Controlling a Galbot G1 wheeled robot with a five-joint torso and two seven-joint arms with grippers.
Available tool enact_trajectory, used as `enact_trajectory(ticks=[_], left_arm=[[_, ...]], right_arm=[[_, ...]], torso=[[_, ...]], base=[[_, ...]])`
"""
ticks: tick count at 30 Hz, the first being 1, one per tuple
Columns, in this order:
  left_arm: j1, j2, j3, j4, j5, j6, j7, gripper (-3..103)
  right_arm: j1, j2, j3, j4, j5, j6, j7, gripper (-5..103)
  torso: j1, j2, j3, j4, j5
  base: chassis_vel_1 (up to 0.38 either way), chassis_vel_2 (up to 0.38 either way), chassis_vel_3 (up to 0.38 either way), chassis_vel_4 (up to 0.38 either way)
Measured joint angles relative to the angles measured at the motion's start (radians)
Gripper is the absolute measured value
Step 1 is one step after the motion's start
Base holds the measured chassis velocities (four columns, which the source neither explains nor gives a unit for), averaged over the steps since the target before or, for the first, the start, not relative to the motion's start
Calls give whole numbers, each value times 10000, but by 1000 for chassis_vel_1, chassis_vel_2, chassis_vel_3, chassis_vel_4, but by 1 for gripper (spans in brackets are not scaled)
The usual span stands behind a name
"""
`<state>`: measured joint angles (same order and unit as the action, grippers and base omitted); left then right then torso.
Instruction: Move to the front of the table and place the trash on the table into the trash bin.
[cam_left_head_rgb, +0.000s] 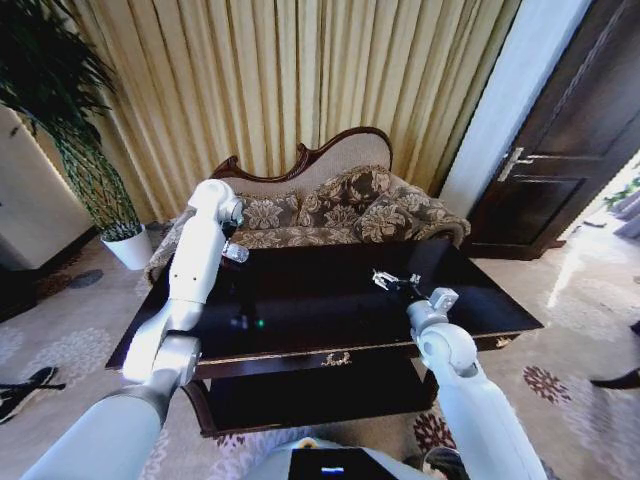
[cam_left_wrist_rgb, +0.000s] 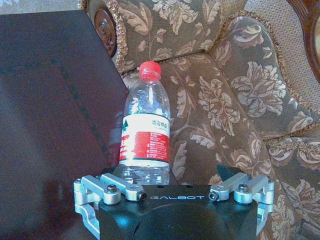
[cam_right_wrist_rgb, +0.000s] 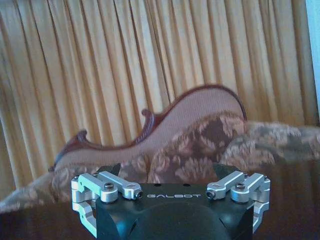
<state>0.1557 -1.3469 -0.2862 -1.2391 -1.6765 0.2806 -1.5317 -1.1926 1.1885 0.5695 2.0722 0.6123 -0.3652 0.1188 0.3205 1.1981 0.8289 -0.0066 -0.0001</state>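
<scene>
One bottle (cam_left_wrist_rgb: 146, 127) sits in front of us in the left wrist view: clear plastic, red cap, red and white label, lying on its side. Its base lies between the linkages of the left gripper (cam_left_wrist_rgb: 170, 187), at the far edge of the table (cam_left_wrist_rgb: 45, 125), with the floral sofa (cam_left_wrist_rgb: 240, 100) close behind it. The fingers do not pinch the bottle; the jaws are open. In the head view the bottle (cam_left_head_rgb: 236, 252) shows as a small pale shape just beside the left gripper (cam_left_head_rgb: 232, 240), near the table's far left corner.

The dark glossy table (cam_left_head_rgb: 330, 300) stands directly before us, a gold emblem (cam_left_head_rgb: 337, 359) on its front edge and a lower shelf beneath.

The right gripper (cam_left_head_rgb: 385, 280) hovers over the table's right half, well apart from the bottle. Its fingers look spread in the head view, though they are small there. The right wrist view shows its black body (cam_right_wrist_rgb: 170, 210) facing the sofa back and the gold curtains (cam_right_wrist_rgb: 125, 65).

A potted plant (cam_left_head_rgb: 125, 243) stands off to the left, and a dark door (cam_left_head_rgb: 575, 130) to the right.
</scene>
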Motion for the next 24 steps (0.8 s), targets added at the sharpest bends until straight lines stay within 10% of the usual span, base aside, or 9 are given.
enact_trajectory(ticks=[24], left_arm=[[290, 8, -234, 266, -24, 4, 25, 100]], right_arm=[[433, -968, 75, 288, 826, -319, 0, 100]], torso=[[1, 0, 0, 1, 1]], base=[[0, 0, 0, 0]])
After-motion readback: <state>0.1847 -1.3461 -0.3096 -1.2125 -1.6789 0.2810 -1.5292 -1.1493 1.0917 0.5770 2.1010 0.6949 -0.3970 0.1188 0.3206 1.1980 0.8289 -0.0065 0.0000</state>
